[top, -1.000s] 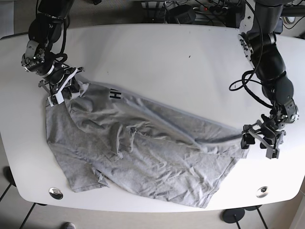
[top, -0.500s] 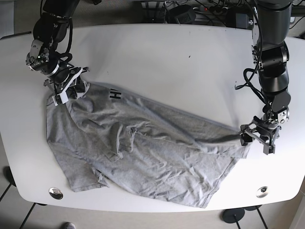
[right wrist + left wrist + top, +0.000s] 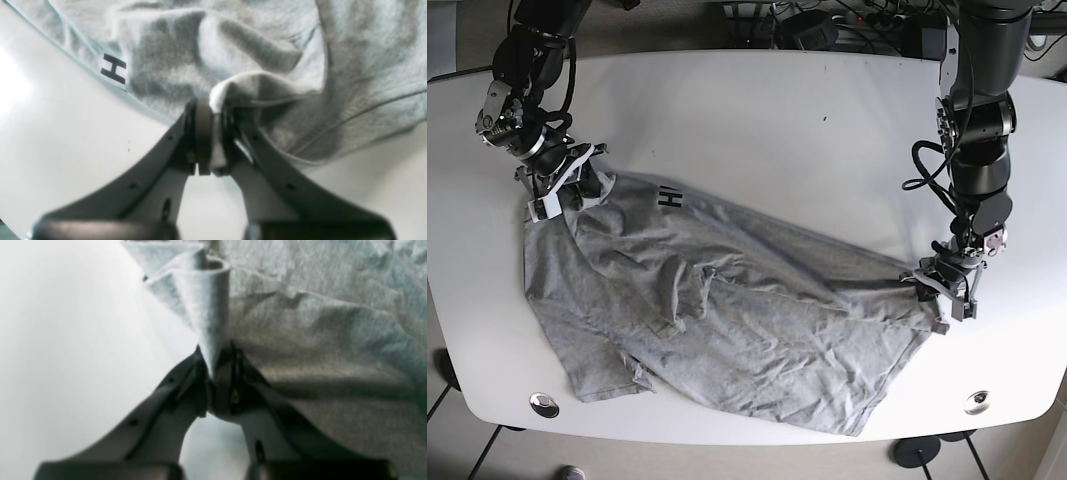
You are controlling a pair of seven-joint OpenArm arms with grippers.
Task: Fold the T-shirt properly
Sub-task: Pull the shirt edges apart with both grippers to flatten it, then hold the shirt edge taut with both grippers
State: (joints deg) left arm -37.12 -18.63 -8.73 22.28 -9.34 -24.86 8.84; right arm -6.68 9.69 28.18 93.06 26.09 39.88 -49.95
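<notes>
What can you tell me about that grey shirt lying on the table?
The T-shirt is heather-grey, soft knit, with black lettering near its upper edge. It lies rumpled and slanted across the white table, wrinkled and partly folded over itself, one sleeve near the front edge. The right gripper is shut on a bunched bit of cloth near the lettering; the left gripper pinches a fold at the opposite end.

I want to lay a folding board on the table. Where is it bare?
The table is bare along its far side, between the T-shirt and the far edge. The near half is crowded with cloth, with the right hand and left hand pinching its ends.
</notes>
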